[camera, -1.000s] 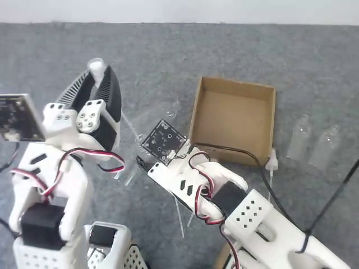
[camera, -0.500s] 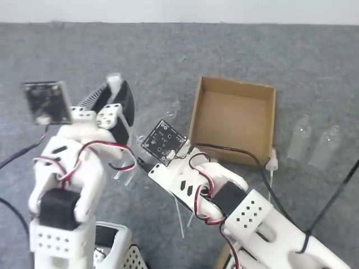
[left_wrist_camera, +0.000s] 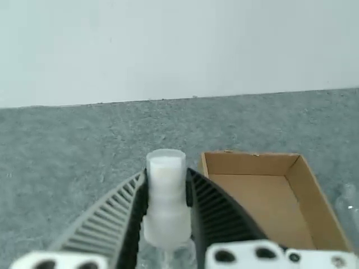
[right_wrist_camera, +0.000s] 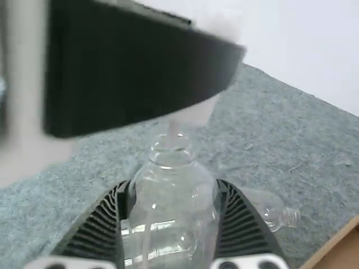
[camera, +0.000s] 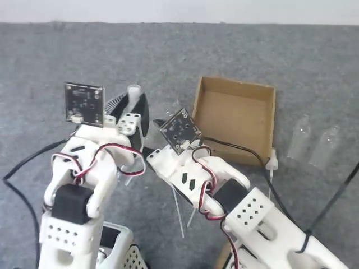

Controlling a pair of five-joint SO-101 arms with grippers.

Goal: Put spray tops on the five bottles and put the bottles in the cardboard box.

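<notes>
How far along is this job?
Done: nothing; the cardboard box has no bottles inside. In hand: the left pincer holds a spray top at the neck of the bottle gripped by the right pincer. Left: seat that top, box that bottle, then the rest, including two uncapped bottles beside the box.
</notes>
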